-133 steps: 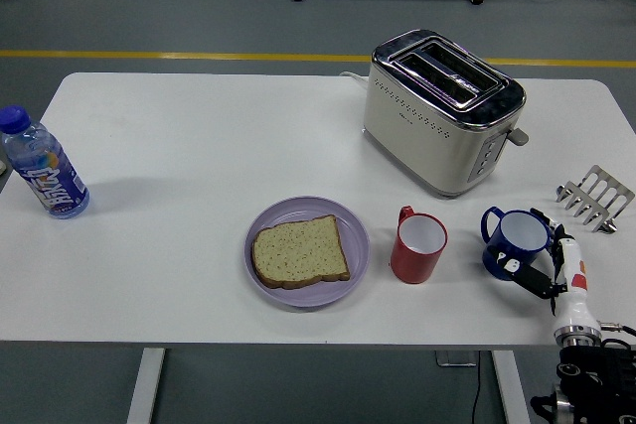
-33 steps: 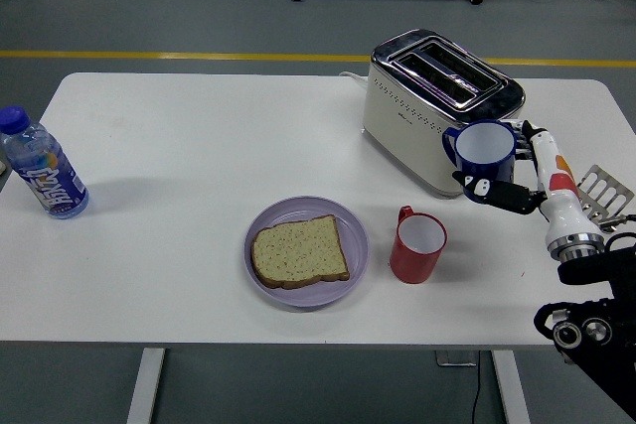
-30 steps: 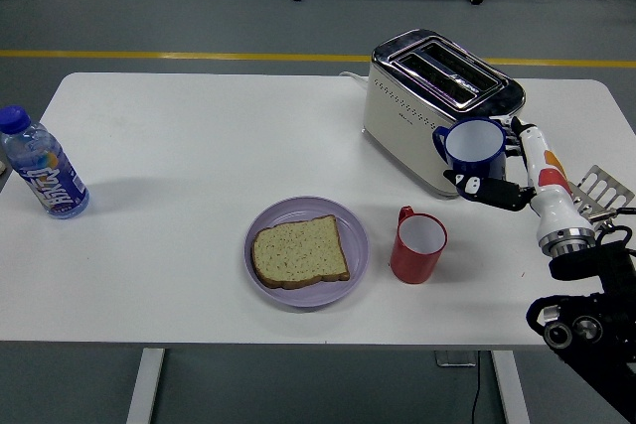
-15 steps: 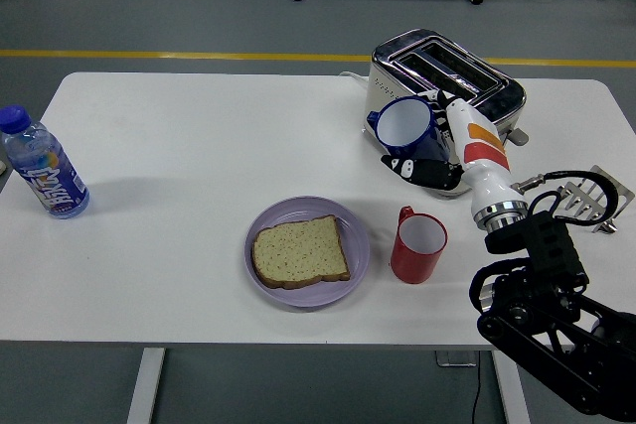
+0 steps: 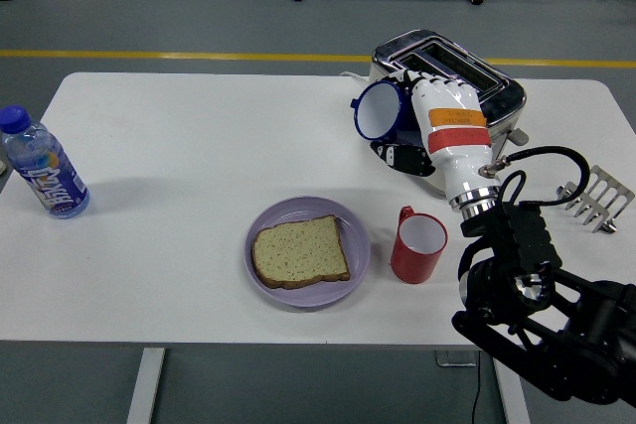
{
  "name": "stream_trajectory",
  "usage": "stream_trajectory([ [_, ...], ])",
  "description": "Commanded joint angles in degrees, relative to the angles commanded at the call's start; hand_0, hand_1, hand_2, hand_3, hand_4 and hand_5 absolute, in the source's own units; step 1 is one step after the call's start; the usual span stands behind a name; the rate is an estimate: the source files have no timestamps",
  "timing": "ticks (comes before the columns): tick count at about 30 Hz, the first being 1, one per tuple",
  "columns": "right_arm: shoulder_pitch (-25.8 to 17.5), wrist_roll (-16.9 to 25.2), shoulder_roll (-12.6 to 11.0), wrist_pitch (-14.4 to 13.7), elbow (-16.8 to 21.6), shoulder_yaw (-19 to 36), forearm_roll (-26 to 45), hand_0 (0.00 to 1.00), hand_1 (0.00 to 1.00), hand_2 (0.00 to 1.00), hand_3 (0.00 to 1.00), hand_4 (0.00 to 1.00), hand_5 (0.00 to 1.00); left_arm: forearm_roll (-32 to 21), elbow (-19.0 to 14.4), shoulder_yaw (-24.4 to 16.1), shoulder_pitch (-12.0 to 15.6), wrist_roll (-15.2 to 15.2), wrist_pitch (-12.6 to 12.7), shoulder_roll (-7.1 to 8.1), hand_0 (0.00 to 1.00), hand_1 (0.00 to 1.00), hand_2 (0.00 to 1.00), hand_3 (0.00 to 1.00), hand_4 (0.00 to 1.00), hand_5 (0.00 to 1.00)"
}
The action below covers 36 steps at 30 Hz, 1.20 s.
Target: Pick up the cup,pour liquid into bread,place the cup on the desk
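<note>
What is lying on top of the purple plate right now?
One slice of bread lies flat on the purple plate, nothing else. The plate surface under the slice is covered. The blue cup in the right robot hand is held apart, farther back.

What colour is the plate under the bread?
The plate is pale purple, seen in the head view.

No text can be read: the water bottle's [image 5: 45,174] label is too blurred.
</note>
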Motion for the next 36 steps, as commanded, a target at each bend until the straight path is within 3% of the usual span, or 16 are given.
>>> stream_trajectory([
  [15, 5.05, 0.97, -2.67, 3.25, -2.25, -8.98, 0.00, 0.280, 0.280, 0.419, 0.435, 0.767, 0.067, 0.60, -0.01, -0.37, 0.32, 0.19, 0.01, -0.02, 0.682, 0.683, 0.692, 0.544, 0.257, 0.998],
  [25, 13.19, 1.19, -3.76, 9.21, -4.19, -19.95, 0.00, 0.279, 0.279, 0.418, 0.435, 0.763, 0.068, -0.52, -0.06, 0.19, 0.41, -0.14, 0.05, -0.05, 0.682, 0.682, 0.692, 0.544, 0.258, 0.998],
  [36, 18.83, -0.05, -3.61, 13.10, -6.21, -25.76, 0.00, 0.284, 0.281, 0.419, 0.435, 0.751, 0.057, -0.67, -0.11, 0.25, 0.42, -0.15, 0.03, -0.05, 0.682, 0.682, 0.692, 0.545, 0.258, 0.998],
])
